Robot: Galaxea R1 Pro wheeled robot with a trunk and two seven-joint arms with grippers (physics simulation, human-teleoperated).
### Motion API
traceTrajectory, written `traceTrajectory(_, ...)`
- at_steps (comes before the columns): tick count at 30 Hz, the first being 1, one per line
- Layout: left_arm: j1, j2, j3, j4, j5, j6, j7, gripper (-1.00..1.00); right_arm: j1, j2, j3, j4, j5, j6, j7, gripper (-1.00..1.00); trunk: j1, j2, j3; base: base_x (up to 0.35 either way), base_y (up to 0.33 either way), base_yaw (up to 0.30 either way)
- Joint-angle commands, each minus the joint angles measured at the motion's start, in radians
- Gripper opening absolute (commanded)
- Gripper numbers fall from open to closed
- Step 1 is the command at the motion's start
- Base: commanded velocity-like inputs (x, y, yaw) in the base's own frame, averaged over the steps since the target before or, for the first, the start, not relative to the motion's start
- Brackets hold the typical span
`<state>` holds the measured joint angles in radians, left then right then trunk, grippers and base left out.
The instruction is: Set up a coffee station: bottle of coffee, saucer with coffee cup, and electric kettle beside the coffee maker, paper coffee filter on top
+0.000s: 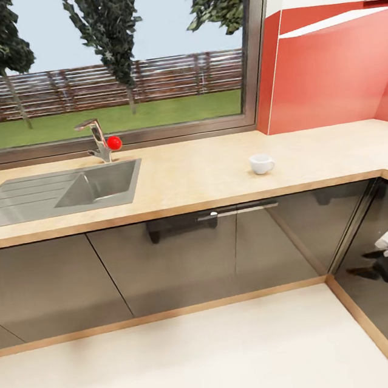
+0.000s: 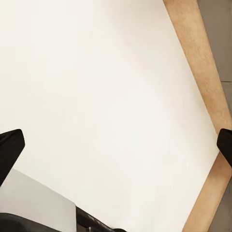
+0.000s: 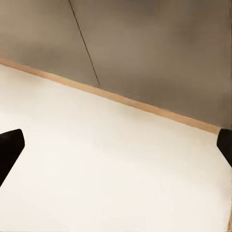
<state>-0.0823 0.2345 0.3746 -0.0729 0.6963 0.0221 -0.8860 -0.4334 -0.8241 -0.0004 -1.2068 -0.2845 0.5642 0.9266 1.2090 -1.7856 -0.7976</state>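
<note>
The left gripper [image 2: 116, 145] hangs with its jaws spread wide, one dark fingertip [image 2: 9, 147] at each side of the left wrist view and nothing between them but the pale floor [image 2: 96, 87] and the wooden plinth [image 2: 200, 63] beneath the cabinets; the right gripper [image 3: 116, 145] is likewise spread and empty, looking down at the floor where it meets the plinth and the grey cabinet fronts [image 3: 154, 43]; both seem carried low and idle, which I take to mean the robot is on its way along the kitchen rather than reaching for anything; the cup [image 1: 262, 163] stands upright on the worktop [image 1: 204, 180], alone, about midway between the front edge and the back, well right of the sink [image 1: 59, 193] and tap [image 1: 97, 139], towards the inner corner where the worktop turns beside the red panel [image 1: 331, 72]; it is small, plain and white, with a rounded bowl and its little handle turned to the right; no saucer lies under it, so by my judgement it sits there only as a thing waiting to be fetched; the dark shape with a white patch in front of the glossy cabinet at the right is the robot's own right gripper.
</note>
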Motion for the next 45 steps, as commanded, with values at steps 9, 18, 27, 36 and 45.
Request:
traceTrajectory(9,-0.001,0.0,0.001,0.001,0.001,0.003,-0.004,1.0,-0.365,-0.028,-0.025,-0.069,0.014,0.301,0.0,1.0,0.0,0.0,-0.001,0.0,0.0,0.0)
traceTrajectory(18,-0.001,0.0,0.001,0.001,0.002,0.004,-0.004,1.0,-0.717,0.011,0.092,-0.021,0.166,0.428,-0.004,1.0,0.0,0.0,-0.001,0.0,0.0,0.0)
traceTrajectory(27,0.0,0.0,0.001,0.001,0.002,0.004,-0.004,1.0,-0.969,0.184,0.245,0.26,0.38,0.437,-0.02,1.0,0.0,0.0,-0.001,0.041,0.0,0.0)
traceTrajectory(36,0.0,0.001,0.001,0.001,0.002,0.004,-0.004,1.0,-0.981,0.234,0.251,0.282,0.439,0.437,-0.021,1.0,0.0,0.0,-0.001,0.219,0.0,0.0)
traceTrajectory(45,-0.001,0.0,0.0,0.001,0.002,0.005,-0.004,1.0,-0.981,0.272,0.252,0.335,0.443,0.437,-0.023,1.0,0.0,0.0,-0.001,0.198,0.0,0.0)
